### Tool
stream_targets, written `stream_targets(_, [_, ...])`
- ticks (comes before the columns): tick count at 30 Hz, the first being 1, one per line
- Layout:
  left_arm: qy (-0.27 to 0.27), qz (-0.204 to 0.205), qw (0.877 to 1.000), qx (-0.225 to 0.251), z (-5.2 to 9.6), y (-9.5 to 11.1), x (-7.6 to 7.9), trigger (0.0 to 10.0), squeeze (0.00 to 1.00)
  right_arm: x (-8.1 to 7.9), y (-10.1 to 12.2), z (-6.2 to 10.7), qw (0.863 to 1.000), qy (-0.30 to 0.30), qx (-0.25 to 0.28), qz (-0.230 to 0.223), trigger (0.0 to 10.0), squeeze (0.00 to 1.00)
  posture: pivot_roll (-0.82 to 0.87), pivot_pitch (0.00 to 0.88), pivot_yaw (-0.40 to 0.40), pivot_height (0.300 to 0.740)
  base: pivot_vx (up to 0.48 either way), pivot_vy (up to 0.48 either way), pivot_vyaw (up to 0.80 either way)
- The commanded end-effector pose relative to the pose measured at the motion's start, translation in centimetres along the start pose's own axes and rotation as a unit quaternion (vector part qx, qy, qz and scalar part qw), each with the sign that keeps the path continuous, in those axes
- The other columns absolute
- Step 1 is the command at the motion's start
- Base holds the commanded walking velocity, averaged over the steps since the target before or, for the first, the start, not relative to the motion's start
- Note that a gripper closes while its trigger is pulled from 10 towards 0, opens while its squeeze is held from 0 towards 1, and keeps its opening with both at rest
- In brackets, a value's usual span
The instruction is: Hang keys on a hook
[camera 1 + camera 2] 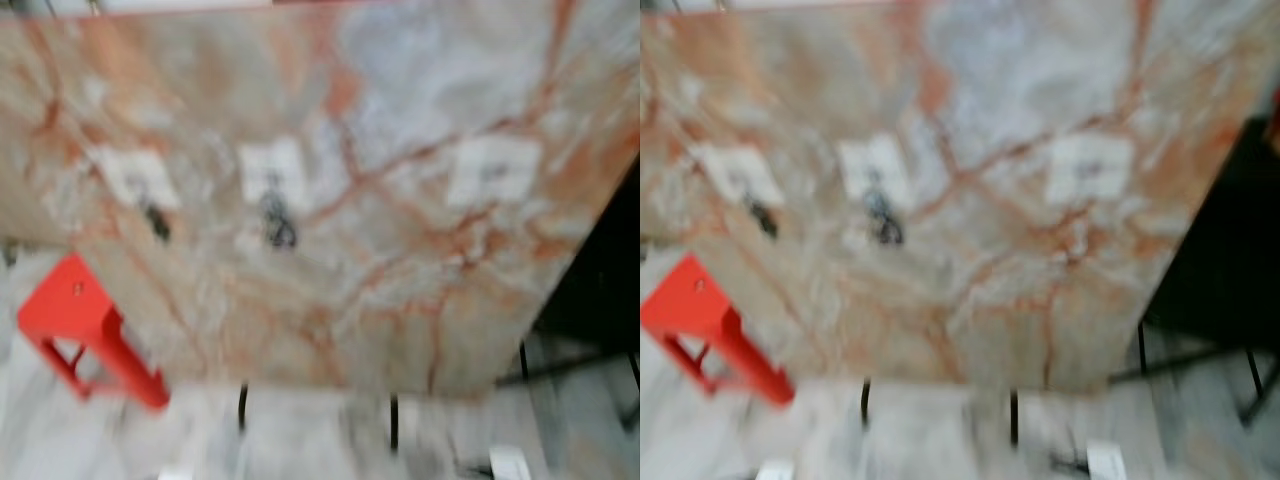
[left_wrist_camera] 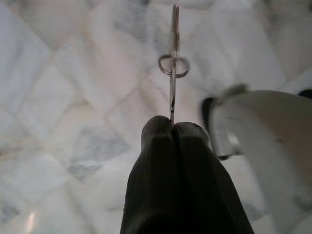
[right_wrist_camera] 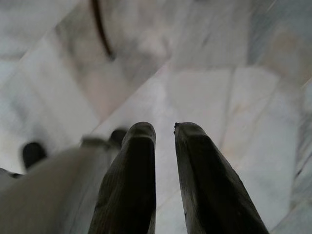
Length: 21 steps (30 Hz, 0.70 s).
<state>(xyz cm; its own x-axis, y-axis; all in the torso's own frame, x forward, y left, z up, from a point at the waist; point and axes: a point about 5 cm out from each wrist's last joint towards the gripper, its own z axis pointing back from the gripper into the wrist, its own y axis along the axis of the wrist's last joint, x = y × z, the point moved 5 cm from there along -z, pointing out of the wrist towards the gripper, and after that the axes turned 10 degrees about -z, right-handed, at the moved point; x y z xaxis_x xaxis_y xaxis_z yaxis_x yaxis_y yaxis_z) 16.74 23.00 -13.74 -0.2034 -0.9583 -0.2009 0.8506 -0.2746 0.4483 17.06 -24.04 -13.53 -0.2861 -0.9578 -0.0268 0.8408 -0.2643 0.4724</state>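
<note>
The left tool [image 2: 172, 127], fingers pressed together, pinches thin metal keys [image 2: 173, 58] on a ring at 12 o'clock; the right tool [image 3: 165, 129] hangs slightly spread.

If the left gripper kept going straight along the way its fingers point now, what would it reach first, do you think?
Probably the marble floor. The left gripper, shut on the keys, points down at the pale tiles, with nothing else in that line as far as its wrist view shows.
</note>
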Motion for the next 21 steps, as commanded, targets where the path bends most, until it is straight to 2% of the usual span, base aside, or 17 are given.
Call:
stream_targets(1, [0.009,-0.012,1.0,-0.015,0.2,-0.9,-0.8,10.0,0.0,-0.8,-0.4,-0.1,1.0,0.008,-0.004,-0.008,10.0,0.0,-0.07,0.0,0.054,0.721,0.0,-0.48,0.0])
stream_targets(10, [0.016,0.003,1.0,-0.01,0.1,-0.5,-0.6,10.0,0.0,-0.7,-0.3,-0.1,1.0,0.009,-0.007,0.003,10.0,0.0,-0.04,0.0,0.026,0.721,0.0,-0.48,0.0])
stream_targets(15, [0.017,0.003,1.0,-0.017,0.3,-1.5,-0.8,10.0,0.0,-0.6,-0.2,-0.1,1.0,0.008,-0.005,0.008,10.0,0.0,-0.04,0.0,0.017,0.721,0.0,-0.48,0.0])
stream_targets(21, [0.018,0.005,1.0,-0.019,0.4,-1.8,-1.0,10.0,0.0,-0.4,-0.2,0.0,1.0,0.004,-0.004,0.003,10.0,0.0,-0.04,0.0,0.017,0.721,0.0,-0.48,0.0])
